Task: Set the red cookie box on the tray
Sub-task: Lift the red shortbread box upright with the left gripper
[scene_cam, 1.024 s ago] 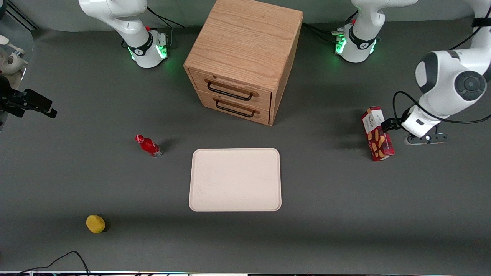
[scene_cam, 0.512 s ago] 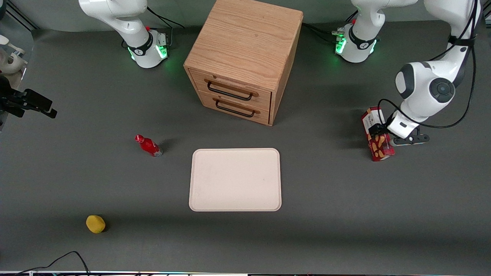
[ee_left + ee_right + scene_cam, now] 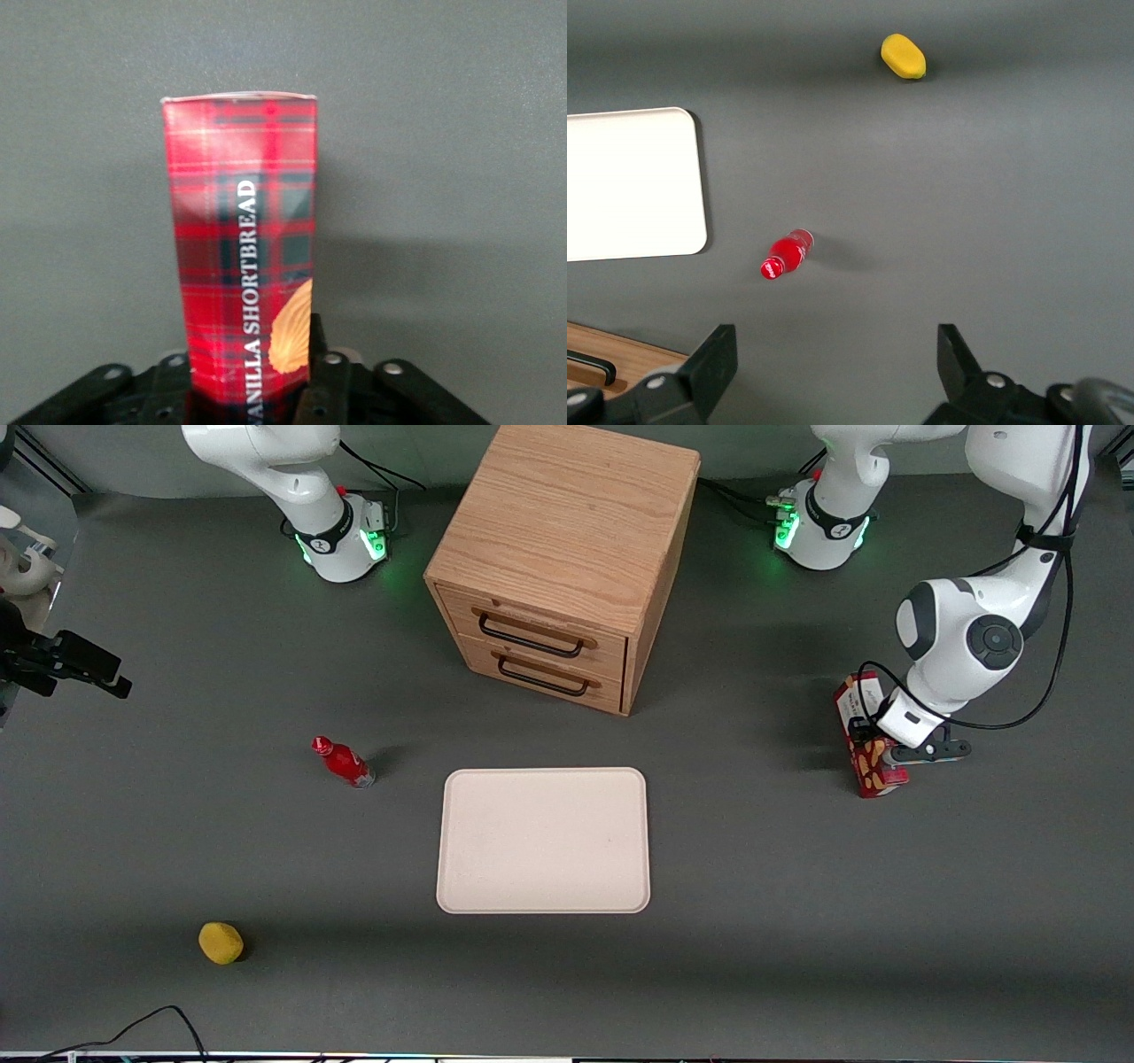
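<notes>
1. A small red bottle [image 3: 343, 762] stands toward the parked arm's end.
2. The tray [image 3: 543, 840] has bare table all round its rim.
3. The red cookie box [image 3: 864, 737] stands upright toward the working arm's end, the gripper [image 3: 866, 737] straddling it, fingers [image 3: 330, 381] either side; whether they grip it, I cannot tell.

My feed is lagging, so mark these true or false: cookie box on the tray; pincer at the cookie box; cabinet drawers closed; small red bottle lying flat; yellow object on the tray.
1. The cookie box is on the tray. False: it stands on the table, toward the working arm's end.
2. The pincer is at the cookie box. True.
3. Both drawers of the cabinet are closed. True.
4. The small red bottle lies flat. False: it stands upright.
5. The yellow object is on the tray. False: it sits on the table.
</notes>
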`<state>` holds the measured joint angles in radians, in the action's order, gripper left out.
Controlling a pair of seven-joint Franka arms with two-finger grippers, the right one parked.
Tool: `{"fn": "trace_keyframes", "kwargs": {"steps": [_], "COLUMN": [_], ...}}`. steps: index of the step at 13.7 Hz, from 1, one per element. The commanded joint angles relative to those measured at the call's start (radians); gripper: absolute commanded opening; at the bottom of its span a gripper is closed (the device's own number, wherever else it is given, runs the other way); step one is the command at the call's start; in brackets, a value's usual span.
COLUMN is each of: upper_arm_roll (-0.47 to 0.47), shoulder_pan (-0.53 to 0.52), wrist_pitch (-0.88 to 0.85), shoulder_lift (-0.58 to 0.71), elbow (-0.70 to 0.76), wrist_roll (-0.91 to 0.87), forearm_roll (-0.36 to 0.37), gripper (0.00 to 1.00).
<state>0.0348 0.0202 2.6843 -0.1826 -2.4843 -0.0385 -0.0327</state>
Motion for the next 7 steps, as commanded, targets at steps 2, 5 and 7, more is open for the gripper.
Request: {"fn": "trace_keyframes", "kwargs": {"steps": [2, 5, 7], "upper_arm_roll": [0.004, -0.001, -0.019], "shoulder_pan": [0.012, 0.012, 0.012], "wrist_pitch": [-0.009, -0.055, -0.235], "shoulder_lift": [0.026, 0.066, 0.127], "elbow": [-0.004, 0.005, 0.065], "wrist_roll": [0.0, -0.006, -0.023], "forearm_roll": [-0.015, -0.015, -0.015], "gripper": [0.28, 0.28, 0.28]}}
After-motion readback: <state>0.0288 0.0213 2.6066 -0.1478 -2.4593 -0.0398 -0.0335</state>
